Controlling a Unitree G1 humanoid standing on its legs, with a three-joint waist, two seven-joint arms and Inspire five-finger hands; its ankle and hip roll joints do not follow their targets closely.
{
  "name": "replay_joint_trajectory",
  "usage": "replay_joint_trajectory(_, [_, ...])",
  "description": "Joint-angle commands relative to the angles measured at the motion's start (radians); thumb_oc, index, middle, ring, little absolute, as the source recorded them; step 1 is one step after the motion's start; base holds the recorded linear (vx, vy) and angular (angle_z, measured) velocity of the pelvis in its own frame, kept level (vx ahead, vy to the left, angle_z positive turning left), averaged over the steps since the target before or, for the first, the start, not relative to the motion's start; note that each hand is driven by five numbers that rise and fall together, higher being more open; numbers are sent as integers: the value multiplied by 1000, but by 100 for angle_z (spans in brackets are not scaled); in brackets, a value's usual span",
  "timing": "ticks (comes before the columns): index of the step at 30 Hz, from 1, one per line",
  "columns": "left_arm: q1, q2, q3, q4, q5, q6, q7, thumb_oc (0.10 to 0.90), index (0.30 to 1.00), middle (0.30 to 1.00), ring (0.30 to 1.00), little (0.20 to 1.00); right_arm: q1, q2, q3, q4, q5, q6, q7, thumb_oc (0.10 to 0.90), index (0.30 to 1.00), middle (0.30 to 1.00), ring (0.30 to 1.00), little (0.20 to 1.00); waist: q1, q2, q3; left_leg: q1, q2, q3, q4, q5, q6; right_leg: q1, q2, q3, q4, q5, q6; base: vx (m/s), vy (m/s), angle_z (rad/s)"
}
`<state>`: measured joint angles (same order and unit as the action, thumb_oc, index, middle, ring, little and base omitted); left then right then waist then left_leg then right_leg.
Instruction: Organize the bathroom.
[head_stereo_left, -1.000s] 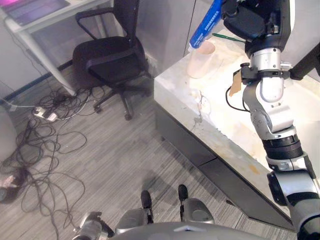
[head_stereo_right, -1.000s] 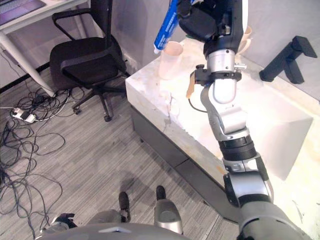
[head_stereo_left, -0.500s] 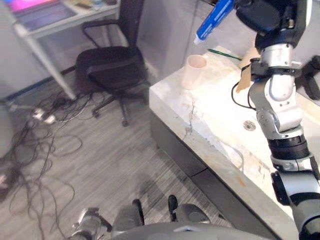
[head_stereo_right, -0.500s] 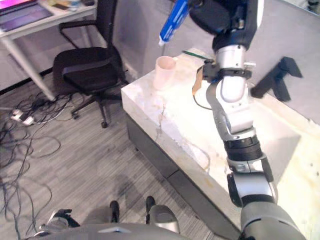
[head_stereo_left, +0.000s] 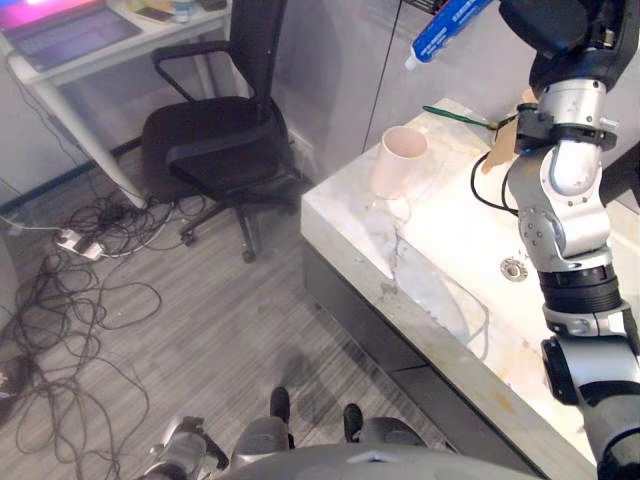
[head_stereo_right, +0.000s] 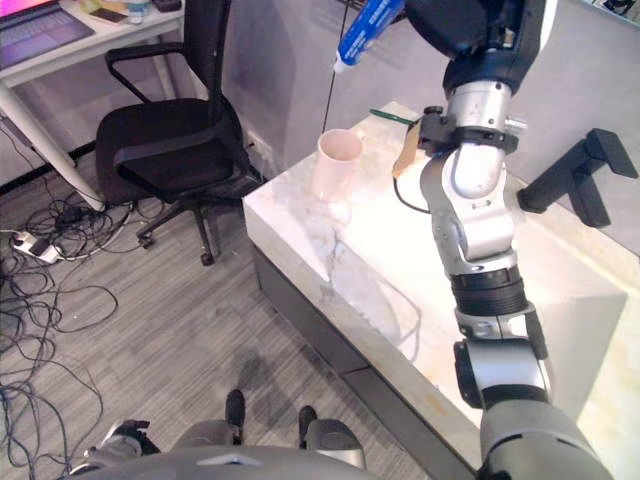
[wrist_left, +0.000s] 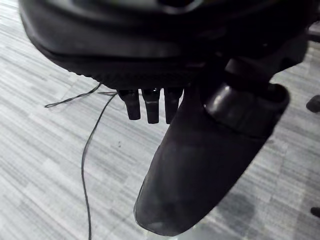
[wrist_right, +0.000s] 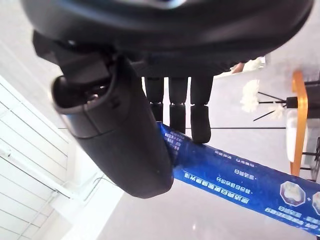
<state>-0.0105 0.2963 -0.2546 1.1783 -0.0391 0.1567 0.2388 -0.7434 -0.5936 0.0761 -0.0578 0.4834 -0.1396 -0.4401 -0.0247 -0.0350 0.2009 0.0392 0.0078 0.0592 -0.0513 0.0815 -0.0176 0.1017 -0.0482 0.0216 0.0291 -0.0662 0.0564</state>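
A: In the left eye view we see the right hand (head_stereo_left: 560, 25) raised high above the marble counter (head_stereo_left: 440, 250), gripping a blue toothpaste tube (head_stereo_left: 447, 25) whose white cap end points down toward the left. Below the tube and a little to the left, well apart from it, a pale pink cup (head_stereo_left: 399, 162) stands upright near the counter's corner. A green toothbrush (head_stereo_left: 455, 115) lies on the counter behind the cup, and a drain (head_stereo_left: 514, 268) sits in the basin surface.

B: In the right eye view we get the same arrangement, plus a black faucet (head_stereo_right: 578, 177) at the far side of the basin. A black office chair (head_stereo_right: 165, 145) stands on the grey floor (head_stereo_right: 150, 340) to the left, beside a desk (head_stereo_right: 60, 45) carrying a laptop (head_stereo_right: 35, 20), with cables (head_stereo_right: 50, 290) strewn on the floor.

A: In the left wrist view we see the left hand (wrist_left: 200, 150) hanging over the grey floor, its fingers (wrist_left: 147, 105) open and holding nothing.

B: In the right wrist view, we see the right hand's thumb and fingers (wrist_right: 200, 115) wrapped round the blue toothpaste tube, which runs out slantwise past them.
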Motion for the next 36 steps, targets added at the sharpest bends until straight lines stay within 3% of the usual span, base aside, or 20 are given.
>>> replay_joint_trajectory(1, [71, 66, -3, 78, 21, 24, 3, 800, 900, 900, 900, 900, -147, -64, -55, -74, 47, -69, -8, 400, 300, 300, 300, 300, 20, -20, -102, 10, 41, 0, 76, -121, -6, -89, -8, 11, 11, 63, 57, 52, 8, 5])
replay_joint_trajectory(7, [83, 70, -8, 74, 61, 31, -28, 800, 900, 900, 900, 900, -137, -69, -61, -58, 39, -53, 24, 400, 300, 300, 300, 300, 22, -17, -111, 14, 42, 9, 84, -129, -6, -79, -8, 18, 0, 63, 56, 27, 0, 0])
replay_joint_trajectory(13, [85, 71, -18, 64, 89, 27, -47, 800, 900, 900, 900, 900, -114, -29, -52, -60, 73, 16, 88, 400, 300, 300, 300, 300, 17, -10, -108, 21, 39, 15, 91, -137, -4, -82, -10, 27, 5, 67, 58, -2, 23, -2])
replay_joint_trajectory(23, [82, 66, -26, 50, 105, 34, -48, 800, 900, 900, 900, 900, -80, 40, 2, -75, -48, 59, 161, 400, 300, 300, 300, 300, 10, -9, -113, 42, 37, 22, 88, -147, 0, -72, -16, 40, 2, 68, 59, 18, 14, -4])
replay_joint_trajectory(36, [85, 54, -31, 76, 135, 11, -43, 800, 900, 900, 900, 900, -71, 55, 34, -49, -76, 69, 166, 400, 300, 300, 300, 300, 11, -11, -119, 61, 39, 25, 71, -150, 1, -66, -17, 42, -7, 69, 59, 1, 1, 0])
